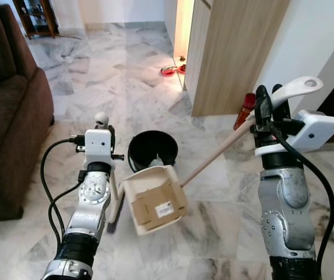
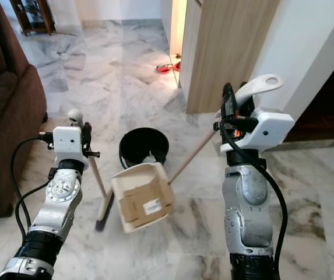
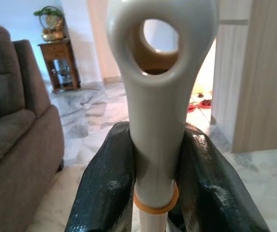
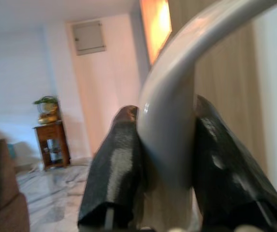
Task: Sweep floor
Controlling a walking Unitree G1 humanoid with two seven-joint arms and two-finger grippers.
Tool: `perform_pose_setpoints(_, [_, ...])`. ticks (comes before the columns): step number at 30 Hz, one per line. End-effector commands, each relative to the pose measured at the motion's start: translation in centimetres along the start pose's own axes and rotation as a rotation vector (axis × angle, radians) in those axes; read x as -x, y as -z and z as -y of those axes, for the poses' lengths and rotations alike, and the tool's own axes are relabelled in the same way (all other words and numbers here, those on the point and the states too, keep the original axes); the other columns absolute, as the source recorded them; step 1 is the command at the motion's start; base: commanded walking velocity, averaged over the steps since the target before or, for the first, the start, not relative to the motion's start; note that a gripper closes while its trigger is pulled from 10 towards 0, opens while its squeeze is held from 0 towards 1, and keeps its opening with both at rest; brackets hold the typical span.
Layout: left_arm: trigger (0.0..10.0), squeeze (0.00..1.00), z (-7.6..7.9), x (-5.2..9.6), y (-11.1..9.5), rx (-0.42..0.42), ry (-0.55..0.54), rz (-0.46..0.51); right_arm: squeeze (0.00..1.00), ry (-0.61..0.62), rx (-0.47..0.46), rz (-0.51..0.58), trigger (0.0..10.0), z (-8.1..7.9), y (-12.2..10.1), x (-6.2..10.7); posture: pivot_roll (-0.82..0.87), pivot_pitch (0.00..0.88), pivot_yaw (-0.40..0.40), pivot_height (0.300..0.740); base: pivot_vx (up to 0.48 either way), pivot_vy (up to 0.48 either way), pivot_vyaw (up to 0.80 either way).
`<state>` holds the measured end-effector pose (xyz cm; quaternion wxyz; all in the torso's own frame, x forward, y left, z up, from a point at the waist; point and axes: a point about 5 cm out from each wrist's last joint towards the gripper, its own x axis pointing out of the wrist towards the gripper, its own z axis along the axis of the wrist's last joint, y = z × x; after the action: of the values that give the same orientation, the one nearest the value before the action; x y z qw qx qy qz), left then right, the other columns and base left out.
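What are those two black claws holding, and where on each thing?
The left gripper clamps the broom's pale plastic handle just below its hanging hole. The right gripper clamps the cream dustpan's curved handle end.

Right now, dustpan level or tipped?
Tipped. The dustpan hangs off the floor on its long handle, held by the right hand, with its open inside tilted toward me.

I count one black bin (image 1: 151, 149), one cream dustpan (image 1: 155, 198) on a long wooden handle, one broom (image 2: 99, 195), one brown sofa (image 1: 6, 111), one wooden side table (image 3: 61, 63), two red bowls (image 1: 172, 70) on the floor, and my two grippers: left gripper (image 3: 155, 179), right gripper (image 4: 167, 164).
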<state>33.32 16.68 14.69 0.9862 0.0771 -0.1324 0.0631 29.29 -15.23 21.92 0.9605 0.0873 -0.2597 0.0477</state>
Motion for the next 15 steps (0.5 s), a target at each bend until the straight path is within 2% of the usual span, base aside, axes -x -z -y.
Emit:
perform_pose_setpoints(1, [10.0, 0.00, 0.11, -0.49, -1.28, -0.004, -0.001, 0.062, 0.00, -0.001, -0.028, 0.077, 10.0, -0.02, -1.56, -0.41, 0.12, 0.081, -0.010, 0.740, 0.398, 0.000, 0.00])
perform_pose_setpoints(14, [10.0, 0.00, -0.04, -0.50, -1.32, -0.006, -0.011, 0.064, 0.00, -0.024, -0.016, 0.081, 10.0, -0.40, -1.66, -0.52, 0.12, 0.082, -0.012, 0.740, 0.397, 0.000, 0.00])
perform_pose_setpoints(15, [10.0, 0.00, -0.06, -0.50, -1.32, -0.008, -0.013, 0.064, 0.00, -0.029, -0.015, 0.081, 10.0, -0.46, -1.67, -0.52, 0.12, 0.082, -0.012, 0.740, 0.398, 0.000, 0.52])
